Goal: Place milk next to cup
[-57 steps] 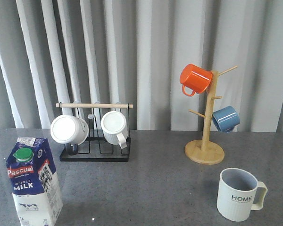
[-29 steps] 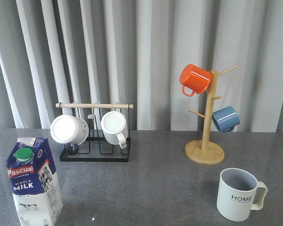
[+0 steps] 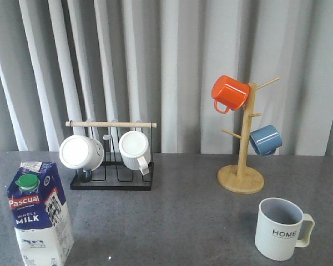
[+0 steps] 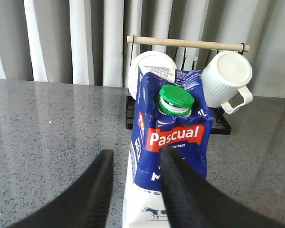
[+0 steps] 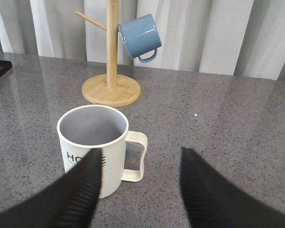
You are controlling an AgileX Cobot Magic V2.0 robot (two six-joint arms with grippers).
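Observation:
The milk [image 3: 39,213], a blue and white carton with a green cap, stands upright at the front left of the table. The cup [image 3: 280,228], an off-white "HOME" mug, stands at the front right, handle to the right. In the left wrist view my left gripper [image 4: 136,153] is open and empty, close in front of the milk [image 4: 173,137]; one finger [image 4: 175,185] overlaps the carton and its left edge shows between the fingers. In the right wrist view my right gripper [image 5: 140,154] is open and empty just short of the cup [image 5: 92,137], with the cup's handle between the fingertips.
A black wire rack [image 3: 112,183] with a wooden bar holds two white mugs behind the milk. A wooden mug tree [image 3: 241,178] carries an orange mug [image 3: 230,93] and a blue mug [image 3: 265,139] behind the cup. A grey curtain closes the back.
A dark bit of my left gripper has crept into the bottom left corner of the front view. The milk and the cup have not moved.

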